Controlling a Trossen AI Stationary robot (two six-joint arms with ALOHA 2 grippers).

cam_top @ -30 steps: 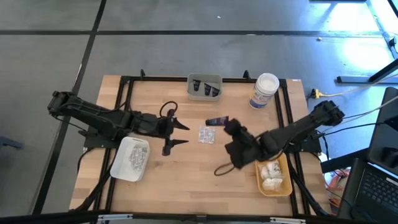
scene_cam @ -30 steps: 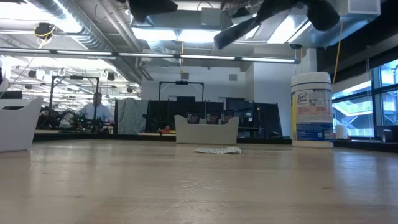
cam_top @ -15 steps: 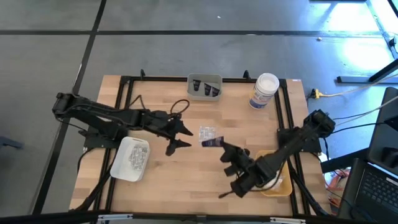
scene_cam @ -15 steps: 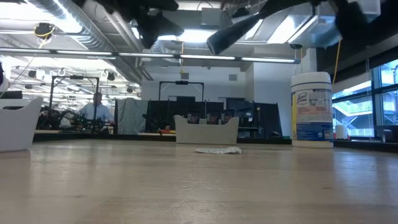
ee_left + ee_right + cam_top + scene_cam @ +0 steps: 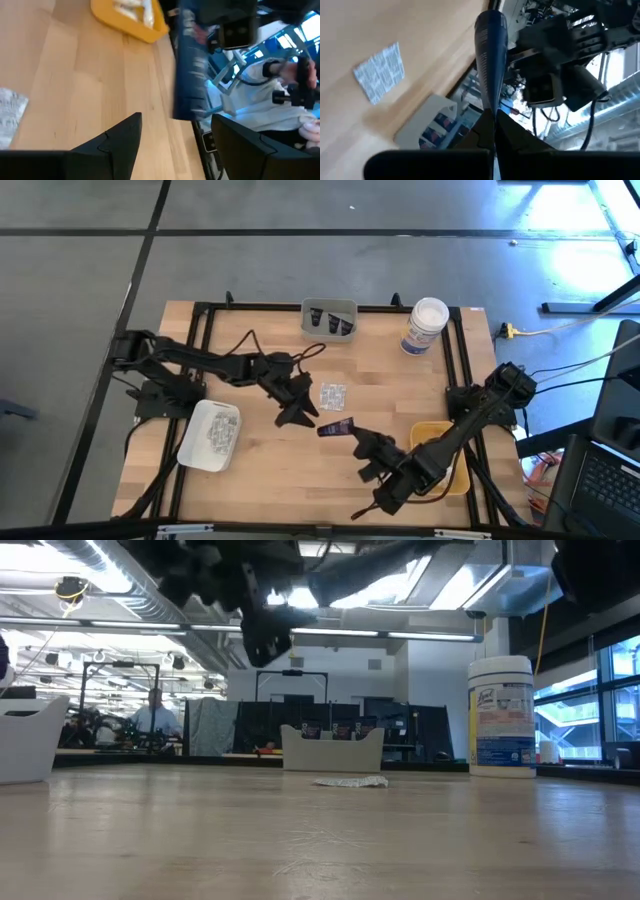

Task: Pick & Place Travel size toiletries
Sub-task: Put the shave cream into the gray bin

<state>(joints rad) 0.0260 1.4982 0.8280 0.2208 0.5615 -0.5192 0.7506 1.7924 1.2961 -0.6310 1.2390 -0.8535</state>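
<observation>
White tray [image 5: 205,442]: near the counter's [image 5: 260,480] left edge, silvery packets inside.
Left pincer [image 5: 297,402]: fingers apart and holding nothing, hovering just left of the loose silvery packet [image 5: 333,395] lying flat mid-counter.
Grey tray [image 5: 329,308]: at the far edge, dark tubes inside; the white jar [image 5: 425,326] stands well to its right.
Right pincer [image 5: 350,431]: clamped on the tail of a dark tube [image 5: 334,427], carried in the air just in front of the silvery packet.
Yellow tray [image 5: 463,470]: near the right edge, largely under the right arm; the left wrist view shows white bundles in it.
Step in hand: likely carrying the tube to the left pincer for a handover while the left arm lines up on the tube.
Next move: the two pincers sit near each other, so the left one can take the tube.
Open room: bare wood between packet and grey tray; front of counter free.
</observation>
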